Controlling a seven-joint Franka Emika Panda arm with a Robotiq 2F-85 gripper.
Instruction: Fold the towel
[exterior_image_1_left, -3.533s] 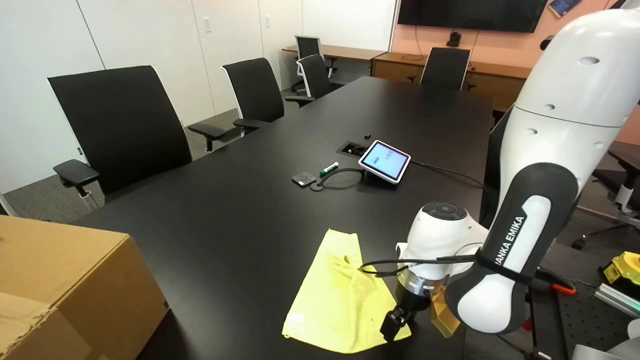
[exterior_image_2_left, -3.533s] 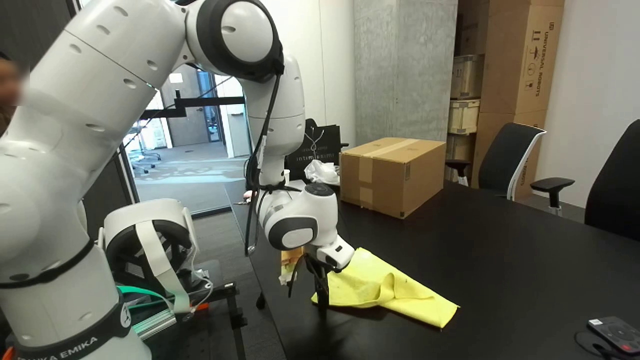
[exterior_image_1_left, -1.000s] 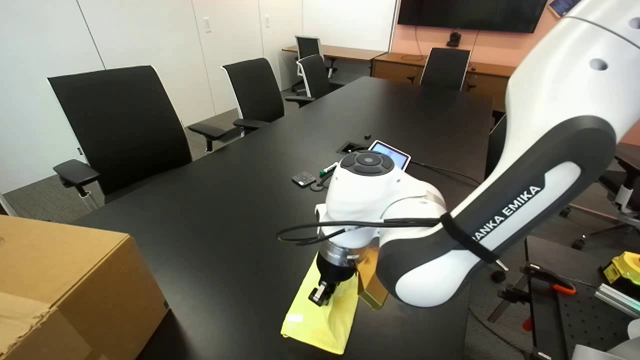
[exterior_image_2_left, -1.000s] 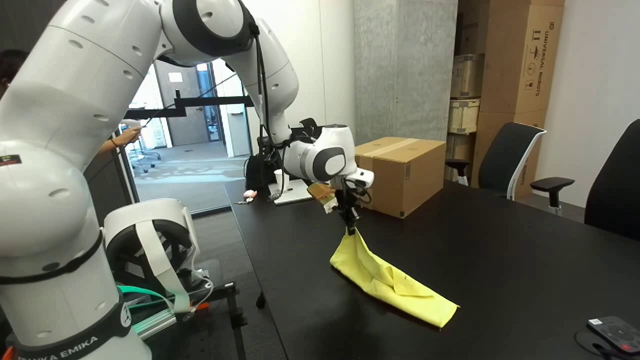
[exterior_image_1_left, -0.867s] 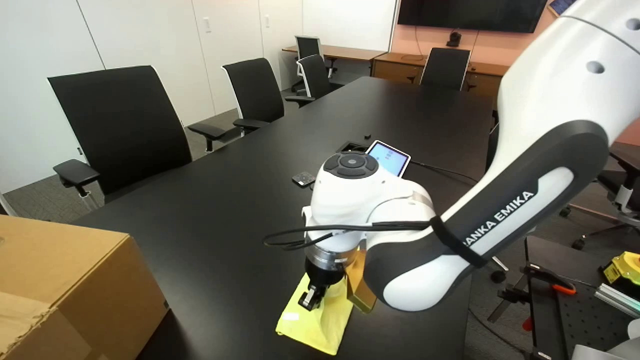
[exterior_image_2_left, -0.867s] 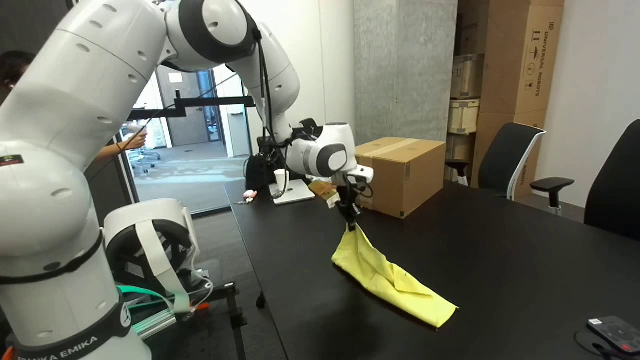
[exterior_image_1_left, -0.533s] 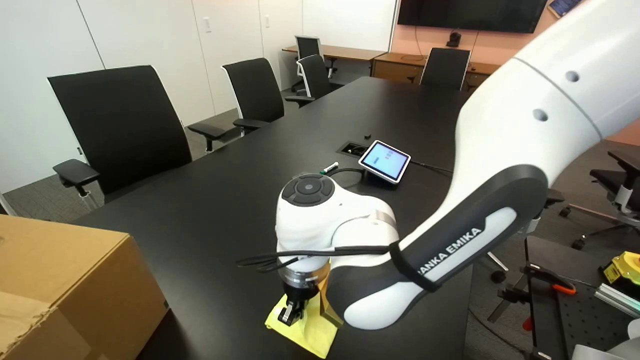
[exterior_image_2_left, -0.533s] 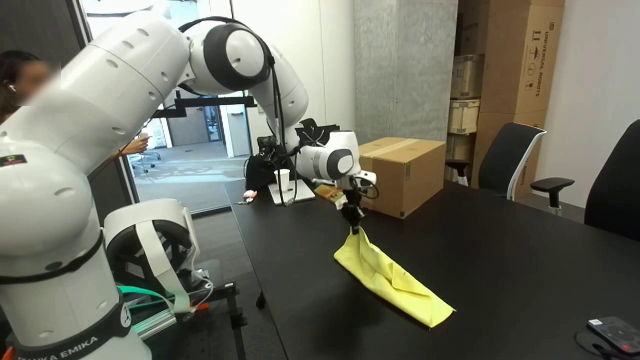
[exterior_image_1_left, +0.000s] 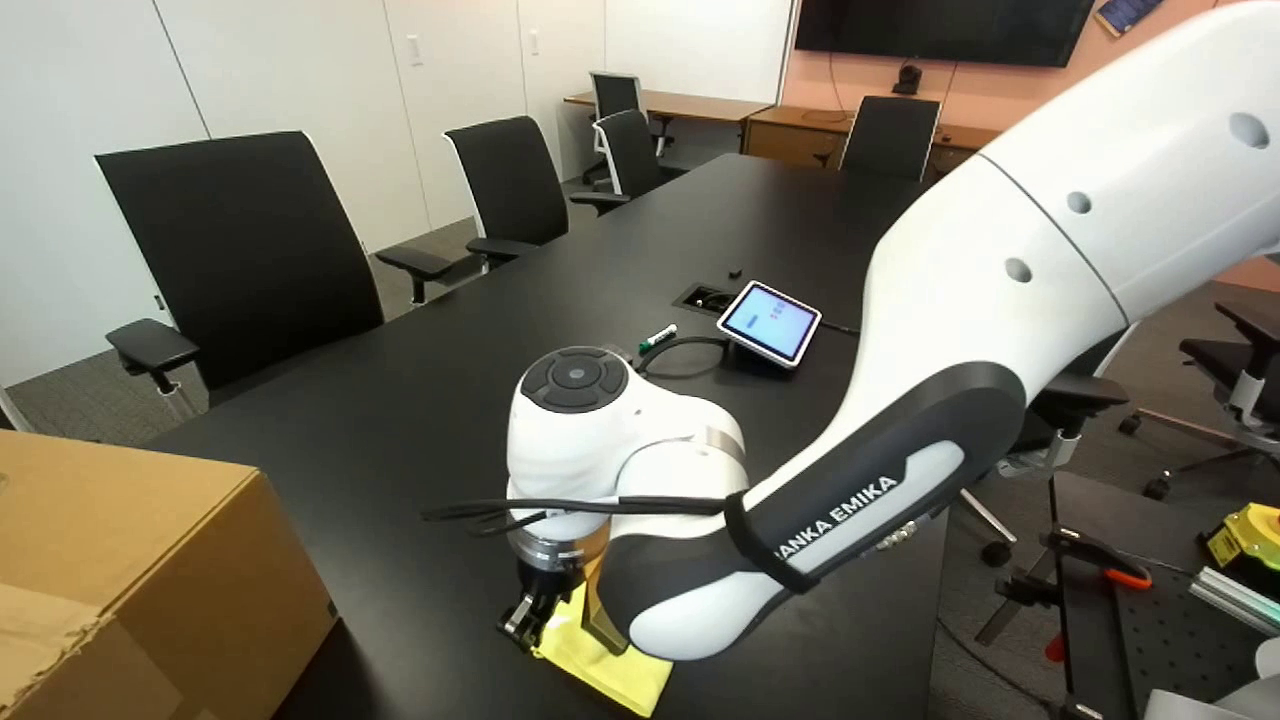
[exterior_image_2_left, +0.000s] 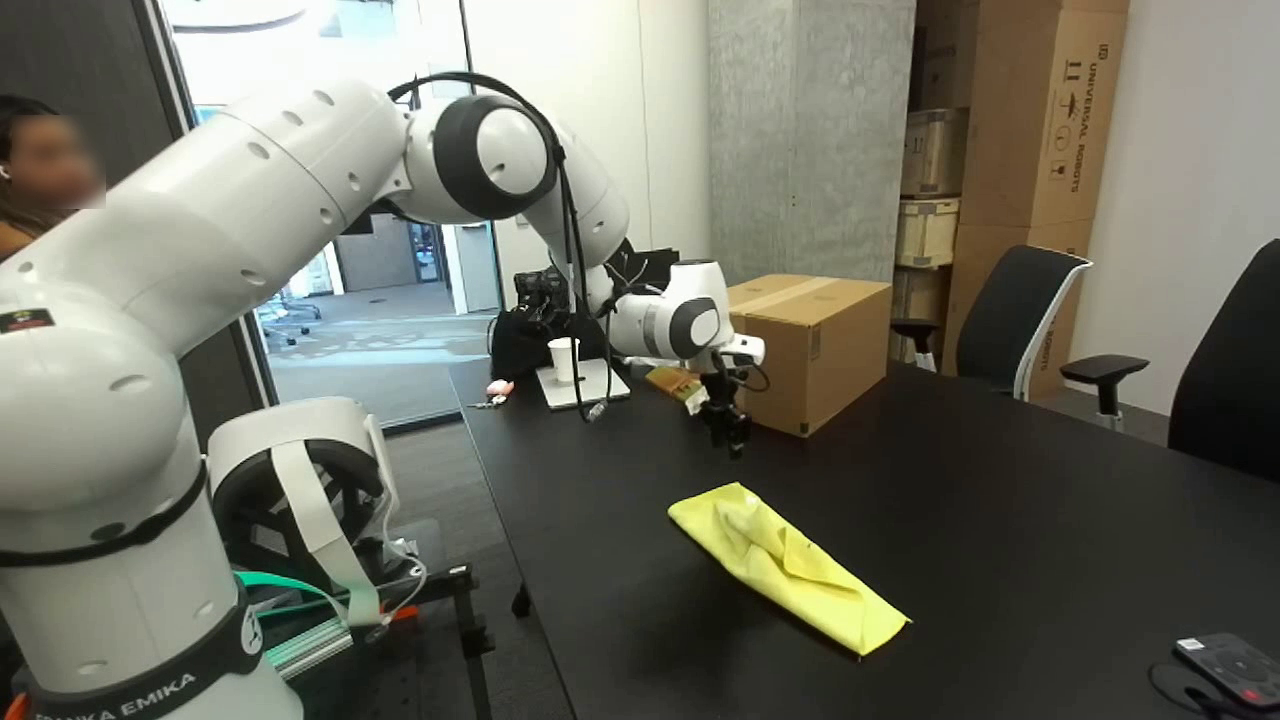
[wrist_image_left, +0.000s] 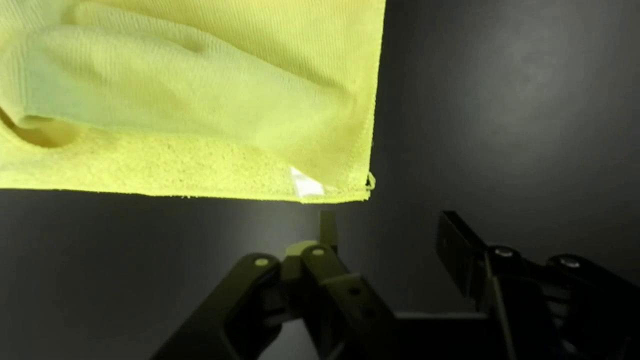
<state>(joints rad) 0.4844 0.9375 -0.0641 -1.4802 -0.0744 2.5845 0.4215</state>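
The yellow towel (exterior_image_2_left: 790, 570) lies on the black table as a folded, long strip with a rumpled ridge along it. In an exterior view (exterior_image_1_left: 610, 672) the arm hides much of it. In the wrist view the towel (wrist_image_left: 200, 100) shows a loose flap on top, a white tag near one corner and a dark opening at the left. My gripper (wrist_image_left: 385, 217) is open and empty, its fingers spread apart just off the towel's tagged edge. In both exterior views the gripper (exterior_image_1_left: 522, 625) (exterior_image_2_left: 733, 440) hangs above the table beside the towel's end, apart from it.
A large cardboard box (exterior_image_2_left: 790, 345) (exterior_image_1_left: 170, 570) stands on the table close to the gripper. A tablet (exterior_image_1_left: 770, 322), a marker (exterior_image_1_left: 658, 337) and a cable lie farther along the table (exterior_image_1_left: 430, 450). A remote (exterior_image_2_left: 1235, 665) and a white cup (exterior_image_2_left: 563, 358) are also on it.
Earlier my gripper pulled up one end of the towel and carried it toward the cardboard box, narrowing the towel. Now the gripper has let go and moved off, and that end lies down.
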